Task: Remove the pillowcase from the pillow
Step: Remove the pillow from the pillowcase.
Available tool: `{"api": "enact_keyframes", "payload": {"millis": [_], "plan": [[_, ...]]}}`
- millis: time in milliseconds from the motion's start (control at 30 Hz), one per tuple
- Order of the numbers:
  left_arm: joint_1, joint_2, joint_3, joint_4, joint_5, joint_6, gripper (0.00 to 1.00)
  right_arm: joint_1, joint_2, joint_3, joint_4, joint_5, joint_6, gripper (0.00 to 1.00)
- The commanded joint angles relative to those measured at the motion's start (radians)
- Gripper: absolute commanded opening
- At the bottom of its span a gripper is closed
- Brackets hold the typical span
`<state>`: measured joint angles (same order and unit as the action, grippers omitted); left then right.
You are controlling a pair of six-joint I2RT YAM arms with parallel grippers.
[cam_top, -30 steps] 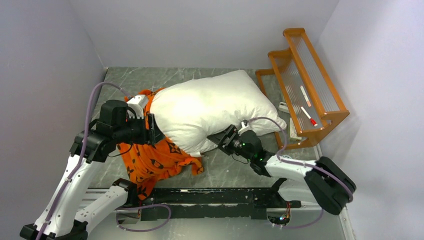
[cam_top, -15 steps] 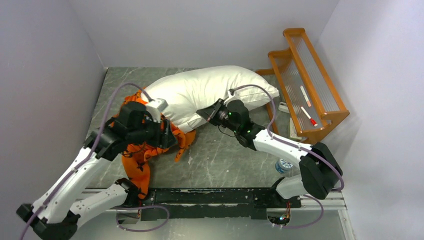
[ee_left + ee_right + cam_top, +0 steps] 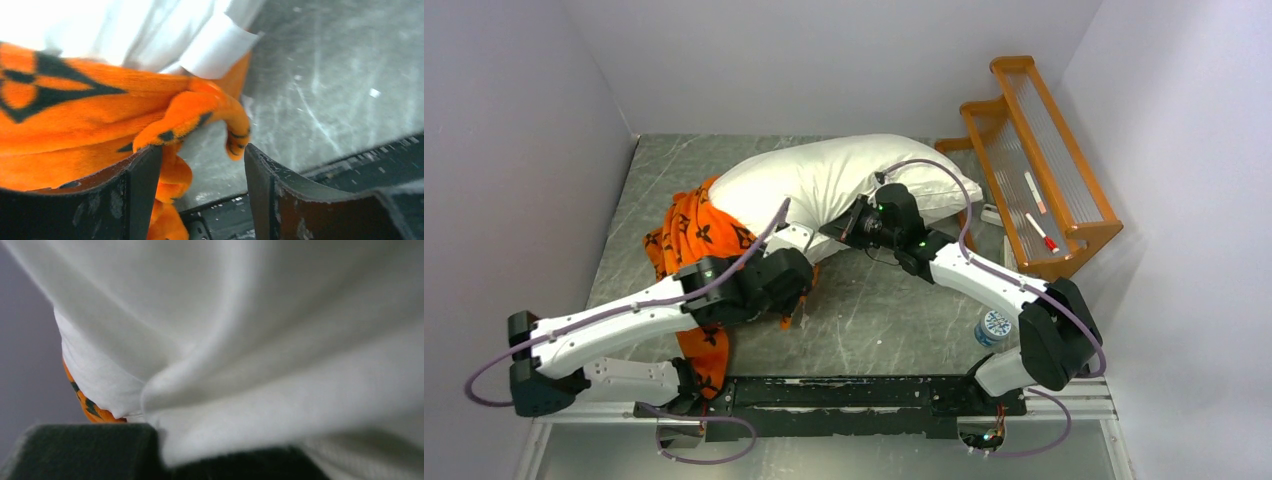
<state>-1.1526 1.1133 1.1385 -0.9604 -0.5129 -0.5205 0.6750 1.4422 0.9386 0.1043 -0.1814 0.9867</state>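
The white pillow (image 3: 824, 180) lies at the back of the table, its left end still inside the orange patterned pillowcase (image 3: 692, 232). The rest of the pillowcase lies on the table, one end reaching the front edge. My right gripper (image 3: 840, 226) is shut on a pinch of the pillow's front edge; white cloth (image 3: 280, 405) bunches over its dark fingers (image 3: 90, 450). My left gripper (image 3: 200, 150) stands open just below the pillowcase hem (image 3: 195, 107), near the pillow's white tag (image 3: 220, 47). An orange fold rests against its left finger (image 3: 142, 190); the right finger is bare.
An orange wooden rack (image 3: 1034, 160) stands at the right back, holding thin pen-like items. A plastic bottle (image 3: 994, 327) stands by the right arm's base. A black rail (image 3: 854, 390) runs along the near edge. Grey walls close in on three sides.
The right gripper has shut on the pillow and pulled it back and up. The left arm has swung right, under the pillow's front, and the pillowcase has bunched to the left.
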Motion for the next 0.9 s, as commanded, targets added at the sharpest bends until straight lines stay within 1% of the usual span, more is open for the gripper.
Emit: {"api": "enact_keyframes", "payload": {"millis": [0,67,167,200,233,267,300,333,367,500,567,667,800,867], "plan": [[-0.068,0.084,0.102,-0.253,-0.373,-0.249,0.66,-0.01,-0.007,0.063,-0.047,-0.038,-0.042,0.0],[-0.121,0.099,0.123,-0.277,-0.41,-0.273,0.67,-0.014,-0.008,0.077,-0.07,-0.034,-0.056,0.0],[-0.149,0.084,0.142,-0.202,-0.349,-0.202,0.68,-0.026,-0.008,0.076,-0.081,-0.042,-0.057,0.0],[-0.156,0.082,0.181,-0.21,-0.316,-0.207,0.67,-0.032,-0.006,0.073,-0.08,-0.049,-0.055,0.0],[-0.172,0.081,0.228,-0.239,-0.292,-0.246,0.68,-0.039,-0.005,0.072,-0.083,-0.058,-0.054,0.0],[-0.195,0.062,0.258,-0.245,-0.28,-0.258,0.7,-0.044,-0.002,0.071,-0.088,-0.064,-0.056,0.0],[-0.206,0.037,0.261,-0.214,-0.255,-0.235,0.74,-0.049,-0.001,0.068,-0.094,-0.068,-0.053,0.0],[-0.208,0.015,0.25,-0.179,-0.23,-0.202,0.84,-0.052,-0.001,0.062,-0.093,-0.073,-0.049,0.0],[-0.208,0.003,0.235,-0.166,-0.217,-0.189,0.88,-0.055,-0.002,0.055,-0.086,-0.081,-0.046,0.0],[-0.207,0.028,0.211,-0.264,-0.221,-0.266,0.93,-0.065,-0.007,0.05,-0.081,-0.105,-0.038,0.0],[-0.206,0.038,0.185,-0.257,-0.194,-0.264,0.97,-0.068,-0.016,0.059,-0.091,-0.102,-0.04,0.0],[-0.172,0.066,0.135,-0.223,-0.147,-0.227,0.97,-0.071,-0.026,0.077,-0.099,-0.099,-0.049,0.0],[-0.056,0.116,0.075,-0.19,-0.111,-0.17,0.97,-0.076,-0.036,0.107,-0.14,-0.095,-0.064,0.0],[0.03,0.145,0.065,-0.21,-0.104,-0.163,0.9,-0.078,-0.046,0.109,-0.143,-0.091,-0.067,0.0]]}}
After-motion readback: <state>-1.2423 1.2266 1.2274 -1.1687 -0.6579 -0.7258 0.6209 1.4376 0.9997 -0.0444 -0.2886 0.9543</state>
